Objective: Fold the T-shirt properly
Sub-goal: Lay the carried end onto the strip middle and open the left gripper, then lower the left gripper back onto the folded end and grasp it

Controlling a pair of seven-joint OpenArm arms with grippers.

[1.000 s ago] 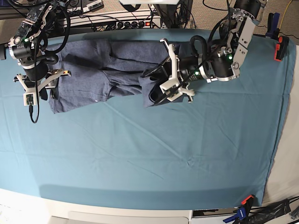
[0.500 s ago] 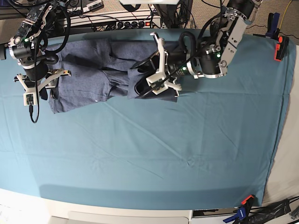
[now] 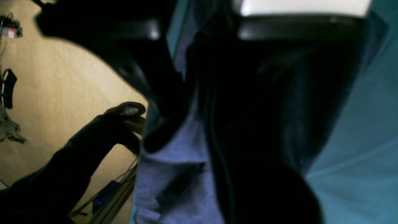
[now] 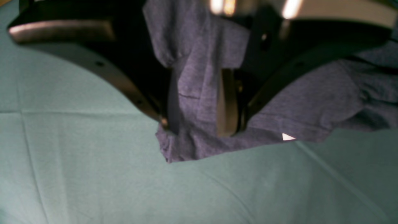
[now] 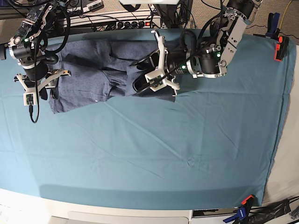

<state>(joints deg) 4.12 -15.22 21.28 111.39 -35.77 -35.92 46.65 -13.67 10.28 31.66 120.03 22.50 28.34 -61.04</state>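
We are partway through the first fold, as we judge it: the T-shirt (image 5: 107, 70) lies crumpled along the far edge of the teal table cloth (image 5: 154, 154), its long axis running across the table from our right side to our left, parallel to that far edge; we cannot tell which end is the neck. Our left gripper (image 5: 150, 80) sits near the middle of the garment with its jaws narrowed on a fold of the cloth, as best we can make out from the dark, blurred left wrist view. Our right gripper (image 4: 199, 102) stands half-open with a ridge of fabric between its fingers (image 4: 226, 102) at the shirt's near corner, pinning it to the table. Next we probably need to lay the carried end flat over the body, then let go without dragging it.
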